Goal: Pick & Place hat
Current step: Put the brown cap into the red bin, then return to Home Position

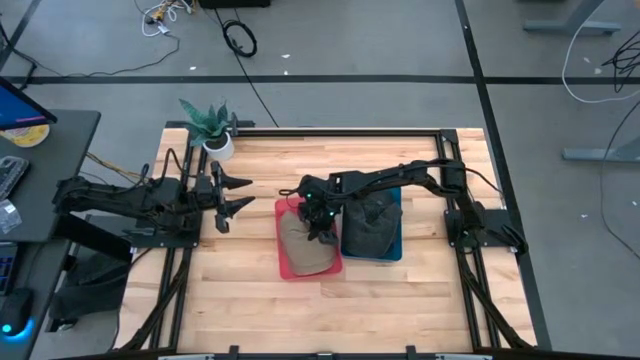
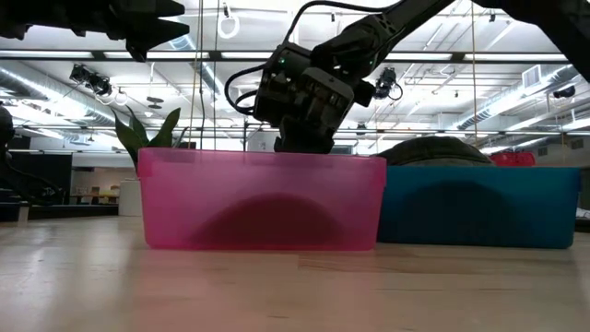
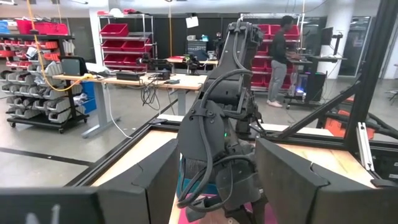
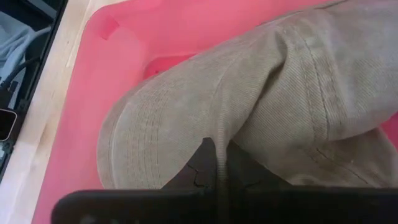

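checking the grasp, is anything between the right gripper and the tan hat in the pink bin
Nothing visible: the right gripper is down in the pink plastic bin, shut on a fold of the tan fabric hat. The left gripper waits open, off beside the bin.

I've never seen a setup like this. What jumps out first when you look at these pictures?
The right gripper reaches down into the pink bin at the table's middle, fingers pinched shut on a fold of the tan hat lying inside. Right beside it stands a blue bin holding a dark hat. The left gripper waits open near the potted plant.
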